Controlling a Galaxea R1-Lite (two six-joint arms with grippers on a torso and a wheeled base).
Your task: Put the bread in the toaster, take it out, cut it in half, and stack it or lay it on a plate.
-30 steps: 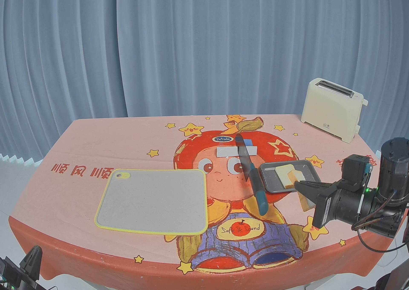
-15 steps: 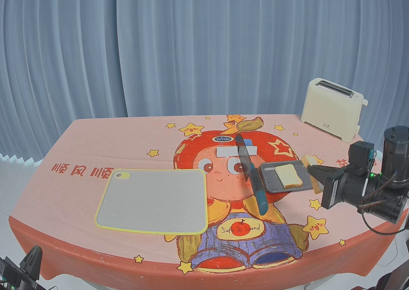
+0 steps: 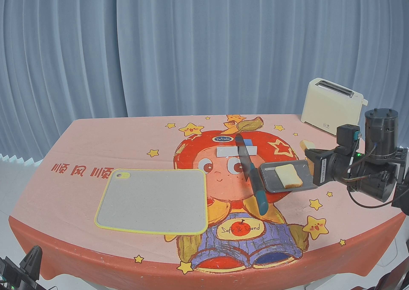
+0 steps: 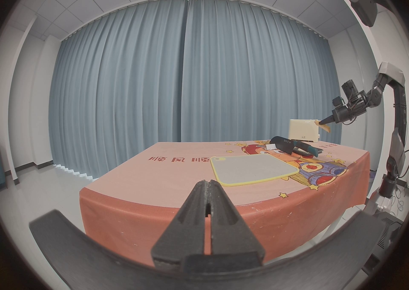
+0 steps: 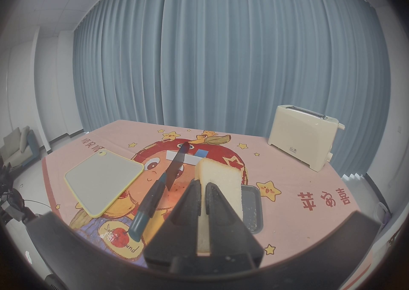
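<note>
Log left gripper (image 4: 208, 188) low before the near edge of the table (image 3: 85, 146), fingers pressed together on nothing; leave there. Note cutting board (image 3: 153, 201) bare on the near left, knife (image 3: 252, 173) lying just beside the tray (image 3: 269, 178), handle toward the near edge. Count one spare slice (image 3: 289, 175) flat on that tray. Record right gripper (image 5: 202, 187) clamped on the bread (image 5: 219, 182), held on edge in the air by the tray's right end, between tray and toaster (image 3: 333, 109) in the head view, free end sticking out beyond the fingertips. Judge step in hand as the carry to the slot (image 3: 335, 87), insertion not yet begun.

For a clean insertion:
- Lift clear above the toaster top before crossing over.
- Tip wrist down to lead with the free end.
- Turn to set the bread parallel with the long slot, then centre and lower straight.
- Release only with most of the bread inside, fingers outside the opening.
- Squeeze no harder, to avoid crushing or tearing a probably soft crumb.
- Avoid bumping the toaster, standing close to the far right edge.
</note>
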